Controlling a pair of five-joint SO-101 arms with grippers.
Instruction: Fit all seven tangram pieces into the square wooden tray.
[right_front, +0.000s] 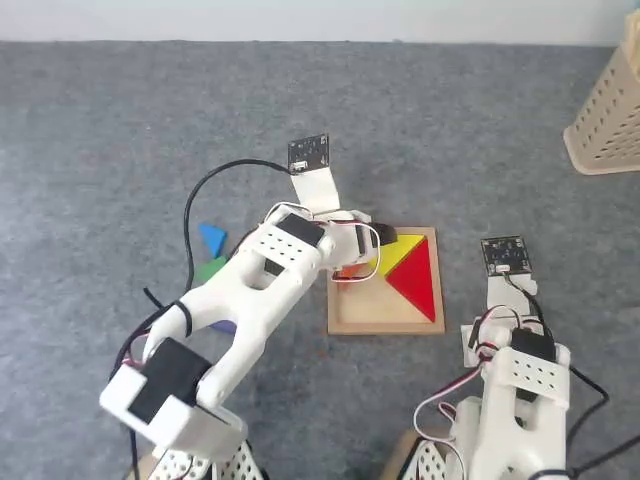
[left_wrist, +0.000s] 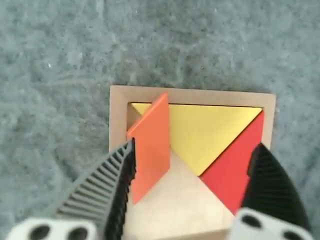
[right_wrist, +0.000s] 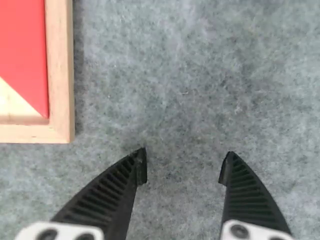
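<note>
Here, left claw (left_wrist: 195, 146) spread above tray (left_wrist: 192, 96), orange piece (left_wrist: 150, 150) tilted.

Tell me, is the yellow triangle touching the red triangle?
Touching. The left wrist view shows the yellow triangle and the red triangle lying edge to edge inside the tray, with no gap between them.

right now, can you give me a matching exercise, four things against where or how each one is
1 yellow piece
2 orange piece
3 blue piece
4 right gripper

a open, over carpet
b flat in tray
c tilted on edge in tray
d on carpet, outside tray

Pairs: 1-b, 2-c, 3-d, 4-a
</note>
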